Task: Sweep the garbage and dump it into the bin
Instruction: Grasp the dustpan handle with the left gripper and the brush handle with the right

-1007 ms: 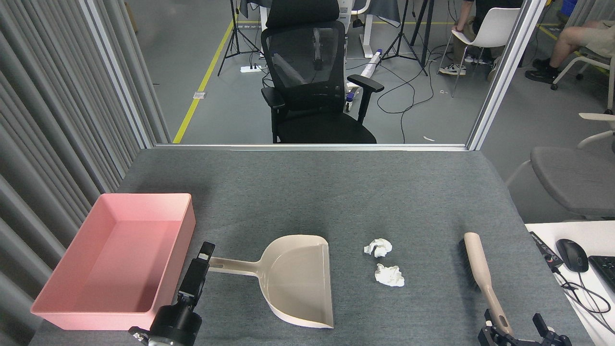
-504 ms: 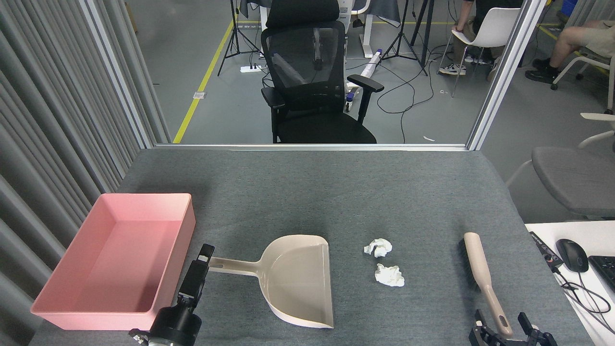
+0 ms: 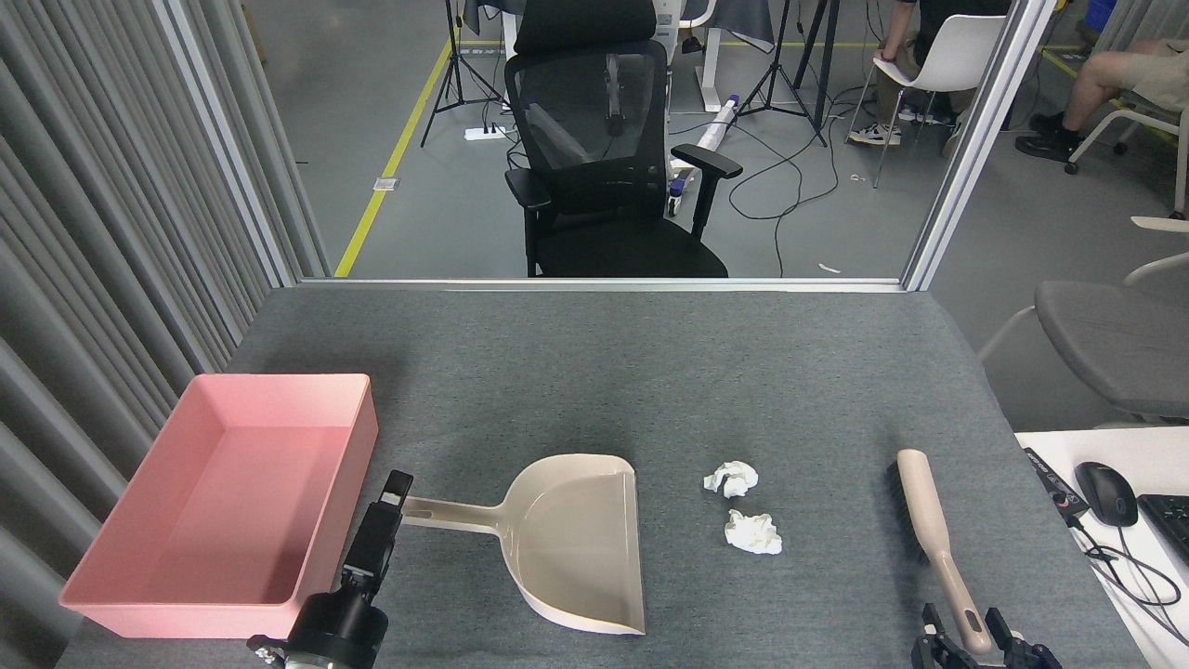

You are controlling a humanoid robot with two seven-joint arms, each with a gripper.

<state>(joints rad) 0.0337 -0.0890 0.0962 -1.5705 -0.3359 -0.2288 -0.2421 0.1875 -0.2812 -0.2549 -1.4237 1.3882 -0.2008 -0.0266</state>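
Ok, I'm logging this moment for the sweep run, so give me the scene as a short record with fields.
surface: grey table
bin: pink tub, left, empty
dustpan: beige dustpan, flat, mouth facing right
garbage: two tissue wads, right of dustpan, outside it
brush: brush, lying right of wads
left gripper: at dustpan handle end
right gripper: fingers either side of brush handle

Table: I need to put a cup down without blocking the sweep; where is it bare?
Bare: the far half of the table. Crowded: the near strip, with bin, dustpan, tissue wads and brush.
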